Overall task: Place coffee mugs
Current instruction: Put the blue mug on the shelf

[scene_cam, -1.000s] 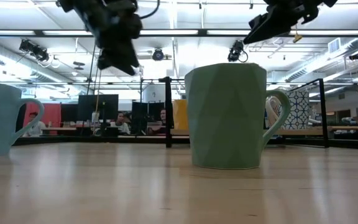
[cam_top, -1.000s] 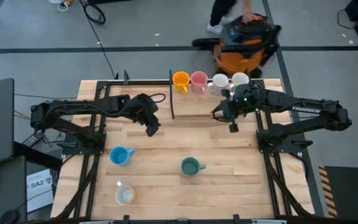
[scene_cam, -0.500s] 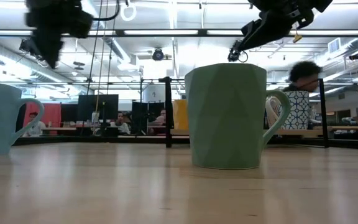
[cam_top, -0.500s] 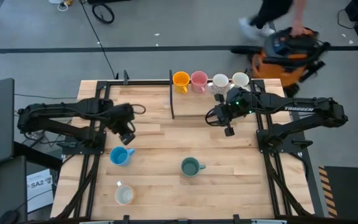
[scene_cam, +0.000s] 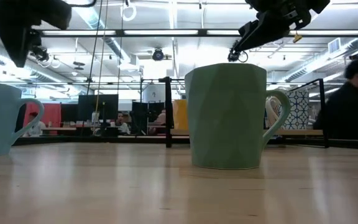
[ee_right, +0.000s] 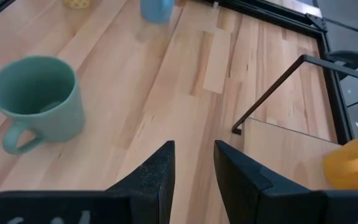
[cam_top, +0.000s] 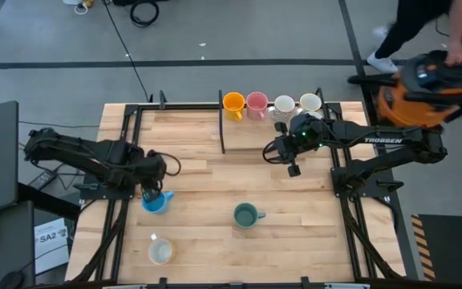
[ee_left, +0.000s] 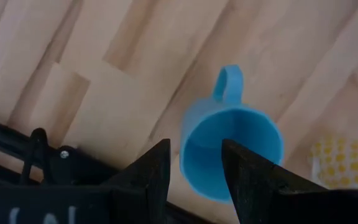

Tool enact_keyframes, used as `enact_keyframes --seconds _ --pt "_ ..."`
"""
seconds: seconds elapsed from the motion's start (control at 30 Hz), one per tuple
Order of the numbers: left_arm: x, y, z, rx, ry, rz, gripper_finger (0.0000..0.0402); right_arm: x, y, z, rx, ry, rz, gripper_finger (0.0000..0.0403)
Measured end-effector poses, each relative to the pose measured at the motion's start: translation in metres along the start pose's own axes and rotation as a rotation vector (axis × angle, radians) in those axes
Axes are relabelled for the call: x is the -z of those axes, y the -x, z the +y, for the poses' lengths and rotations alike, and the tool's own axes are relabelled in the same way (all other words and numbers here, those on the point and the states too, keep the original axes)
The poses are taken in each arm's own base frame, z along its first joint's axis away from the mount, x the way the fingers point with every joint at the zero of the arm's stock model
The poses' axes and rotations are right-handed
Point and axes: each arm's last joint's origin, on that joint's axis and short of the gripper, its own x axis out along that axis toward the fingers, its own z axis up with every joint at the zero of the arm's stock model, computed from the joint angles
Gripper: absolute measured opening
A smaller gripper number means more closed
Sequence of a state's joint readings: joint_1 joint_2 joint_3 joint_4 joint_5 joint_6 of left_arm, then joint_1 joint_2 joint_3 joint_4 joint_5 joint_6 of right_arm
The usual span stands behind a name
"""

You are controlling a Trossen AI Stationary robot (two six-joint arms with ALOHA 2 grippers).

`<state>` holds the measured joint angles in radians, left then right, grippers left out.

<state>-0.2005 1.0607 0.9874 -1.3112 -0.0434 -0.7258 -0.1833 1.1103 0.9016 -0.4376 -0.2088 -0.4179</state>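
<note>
The light blue mug [cam_top: 156,201] stands upright near the table's left side, its handle [ee_left: 229,82] free. My left gripper [cam_top: 151,189] hovers open just above it; in the left wrist view the mug's rim [ee_left: 191,134] lies between my fingertips [ee_left: 194,152], untouched. The teal-green mug [cam_top: 246,215] stands mid-table, and a white mug [cam_top: 160,252] sits near the near edge. Orange [cam_top: 233,103], pink [cam_top: 256,103] and two white mugs [cam_top: 296,104] line the far edge. My right gripper [cam_top: 293,167] hangs open and empty in the air in front of that row.
A thin black frame [cam_top: 221,128] stands upright beside the mug row. A person pushes an orange vacuum [cam_top: 423,84] on the floor beyond the table's far right corner. Bare wood [cam_top: 207,185] lies between the blue and teal-green mugs.
My left gripper has swung from the table's far middle toward the left and near edges and come over the light blue mug. My right gripper has drifted slightly toward the near-left. The person with the orange vacuum has moved to the right behind the table.
</note>
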Motion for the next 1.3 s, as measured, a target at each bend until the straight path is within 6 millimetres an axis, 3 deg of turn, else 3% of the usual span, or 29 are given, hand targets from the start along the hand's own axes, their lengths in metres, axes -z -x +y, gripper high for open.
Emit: enact_keyframes --seconds 0.2,0.63,1.0,1.13,1.3 --pt "0.011 -0.004 -0.006 -0.037 -0.053 0.015 0.0151 0.0 0.0 0.0 -0.003 0.0 0.001 0.0117" --pt "0.032 -0.06 0.0 -0.056 -0.046 0.146 0.0151 0.0 0.0 0.0 -0.003 0.0 0.001 0.0117" --pt "0.032 -0.073 -0.001 -0.023 -0.045 0.112 0.015 0.0 0.0 0.0 -0.003 0.0 0.001 0.0117" --pt "0.033 -0.075 0.0 -0.029 -0.029 0.116 0.0131 0.0 0.0 0.0 -0.003 0.0 0.001 0.0117" --pt "0.029 -0.075 -0.003 -0.003 -0.026 0.065 0.0078 0.0 0.0 0.0 -0.003 0.0 0.0 0.0117"
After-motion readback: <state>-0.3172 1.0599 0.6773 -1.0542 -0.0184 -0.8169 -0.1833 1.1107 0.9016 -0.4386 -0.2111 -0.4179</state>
